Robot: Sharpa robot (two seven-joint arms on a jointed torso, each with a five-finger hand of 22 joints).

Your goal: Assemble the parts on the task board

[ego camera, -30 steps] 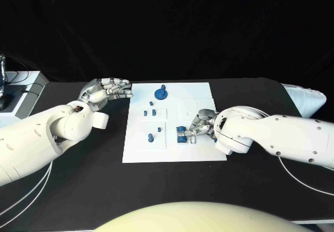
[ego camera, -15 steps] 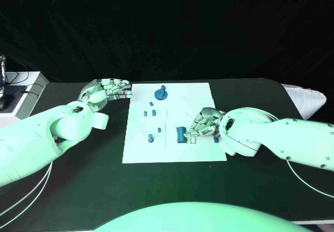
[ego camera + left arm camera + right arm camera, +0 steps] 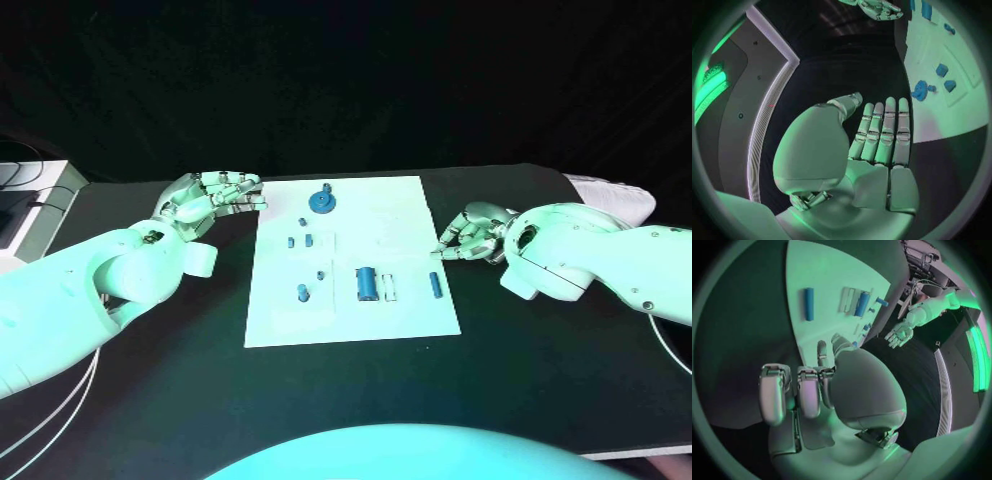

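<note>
The white task board [image 3: 404, 205] lies in the middle of the table. On it a round blue gear [image 3: 326, 203] stands at the far end, with small blue pegs [image 3: 300, 241] nearer along the left side. A thick blue cylinder [image 3: 366, 283] and a slim blue bar [image 3: 434, 285] lie free at the near right. My right hand [image 3: 469, 232] hovers just off the board's right edge, fingers curled in and holding nothing [image 3: 807, 395]. My left hand [image 3: 214, 195] stays beside the board's far left corner, its fingers [image 3: 879, 135] straight and empty.
A white box [image 3: 29, 195] with cables stands at the table's far left. A pale object [image 3: 613, 190] sits at the far right edge. Black tabletop [image 3: 346, 385] stretches in front of the board.
My right hand has moved away from the blue pieces at the board's near right and drawn back to the right, off the board. The left hand has stayed put. The camera has shifted.
</note>
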